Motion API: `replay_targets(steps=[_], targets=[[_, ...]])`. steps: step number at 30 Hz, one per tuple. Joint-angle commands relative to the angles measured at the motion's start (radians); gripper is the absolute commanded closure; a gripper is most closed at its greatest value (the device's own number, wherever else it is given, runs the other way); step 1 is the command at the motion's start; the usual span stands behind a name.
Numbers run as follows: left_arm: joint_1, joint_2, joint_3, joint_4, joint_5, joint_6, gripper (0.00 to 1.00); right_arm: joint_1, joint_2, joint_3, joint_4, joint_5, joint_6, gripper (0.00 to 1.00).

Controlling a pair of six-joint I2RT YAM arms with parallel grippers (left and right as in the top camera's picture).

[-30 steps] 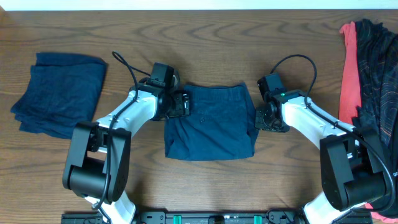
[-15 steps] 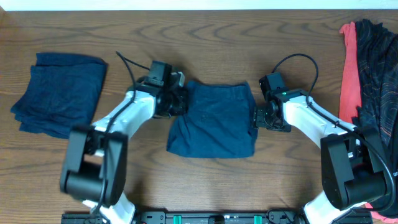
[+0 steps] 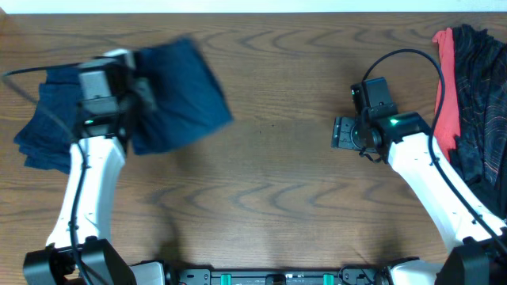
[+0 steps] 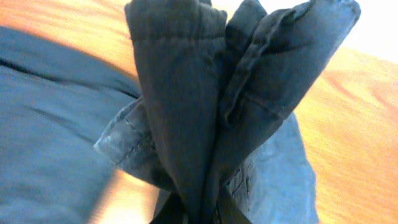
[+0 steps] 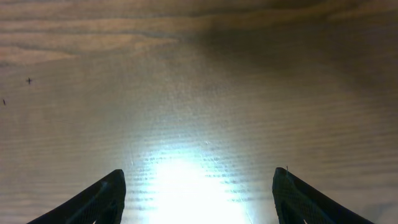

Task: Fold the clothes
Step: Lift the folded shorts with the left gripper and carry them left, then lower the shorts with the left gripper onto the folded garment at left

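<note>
My left gripper is shut on folded dark navy shorts, which hang blurred left of the table's centre. In the left wrist view the bunched shorts rise straight out of the closed jaws of that gripper. Under and beside them lies a folded navy garment, showing as blue cloth in the wrist view. My right gripper stands open over bare wood right of centre, its fingers wide apart with nothing between them.
A coral-red garment and a blackish speckled garment lie heaped at the table's right edge, close behind the right arm. The wooden table runs between the two arms.
The left gripper shut on the shorts and is carrying them from the table's centre toward the far left. The right gripper let go, opened wider and drew back to the right.
</note>
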Motion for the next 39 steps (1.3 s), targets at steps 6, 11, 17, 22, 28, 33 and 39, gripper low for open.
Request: replay_targets(steps=[6,11,17,22,28,33,39], targets=[[0.216,0.013,0.006,0.158,-0.046,0.021,0.94,-0.006,-0.009,0.005,-0.051,0.010,-0.018,0.26],[0.328,0.038,0.004,0.160,-0.046,0.020,0.94,-0.005,-0.009,0.005,-0.051,0.010,-0.017,0.26],[0.436,0.082,0.003,0.146,-0.084,-0.046,0.94,-0.006,-0.009,0.005,-0.054,0.010,-0.018,0.26],[0.499,0.093,0.003,0.127,-0.090,-0.203,0.94,-0.005,-0.009,0.005,-0.054,0.010,-0.018,0.26],[0.517,0.093,0.000,0.065,-0.192,-0.391,0.94,-0.006,-0.009,0.005,-0.053,0.010,-0.018,0.26],[0.517,0.096,-0.002,0.087,-0.172,-0.401,0.94,-0.006,-0.009,0.005,-0.062,0.010,-0.018,0.25],[0.517,0.072,-0.001,0.198,0.028,-0.358,0.94,-0.005,-0.008,0.005,-0.063,0.010,-0.017,0.25]])
